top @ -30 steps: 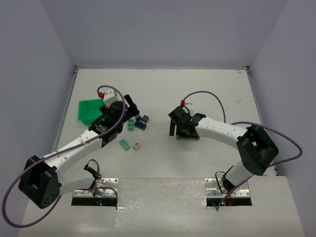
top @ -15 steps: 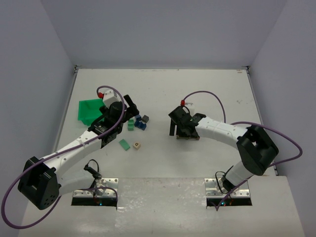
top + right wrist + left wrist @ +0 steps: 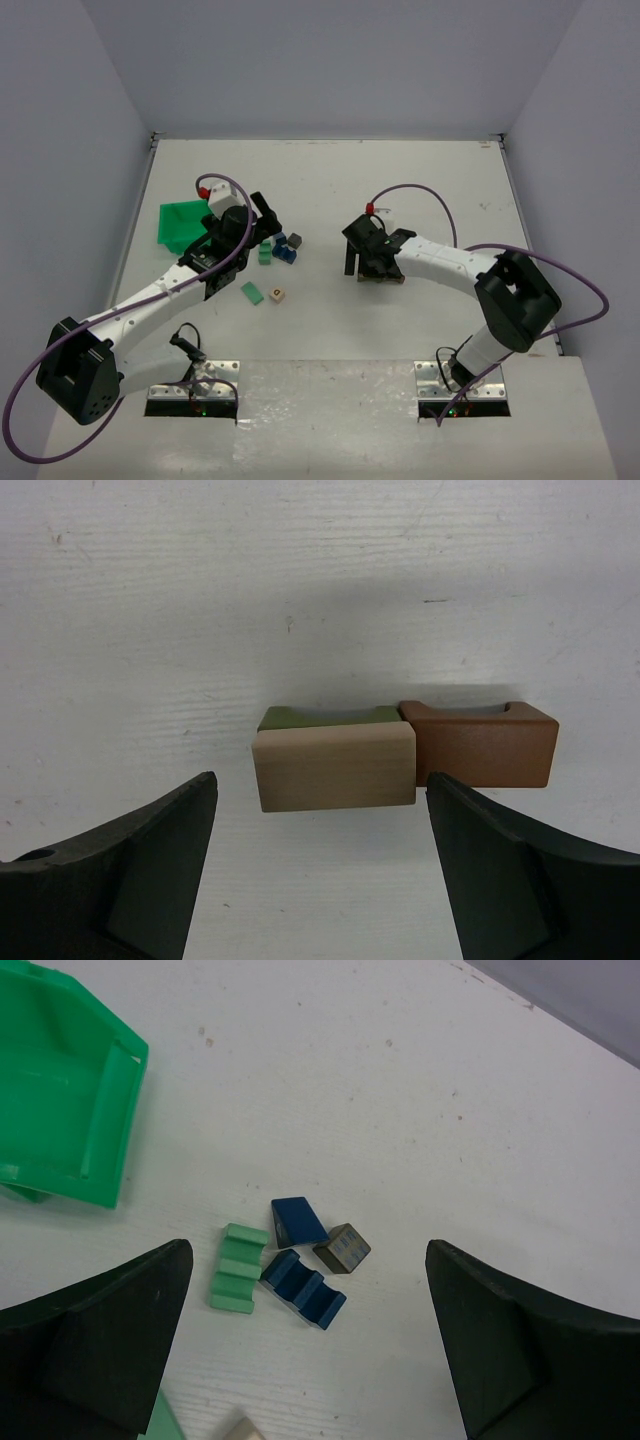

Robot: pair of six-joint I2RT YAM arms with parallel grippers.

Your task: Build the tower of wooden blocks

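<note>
Wood block tower [image 3: 380,765]: barely begun. Only a base lies on the worktop [image 3: 300,580]: olive block [image 3: 320,717] with tan block stacked on it, brown block [image 3: 485,745] touching its side, nothing else stacked above. Right gripper [image 3: 322,855] hangs over it, jaws wide apart, empty. Left gripper [image 3: 305,1252], fully spread and empty, hovers above loose pieces not yet placed: green stepped block [image 3: 238,1266], blue wedge [image 3: 298,1220], blue stepped block [image 3: 304,1290], grey cube [image 3: 343,1247].
</note>
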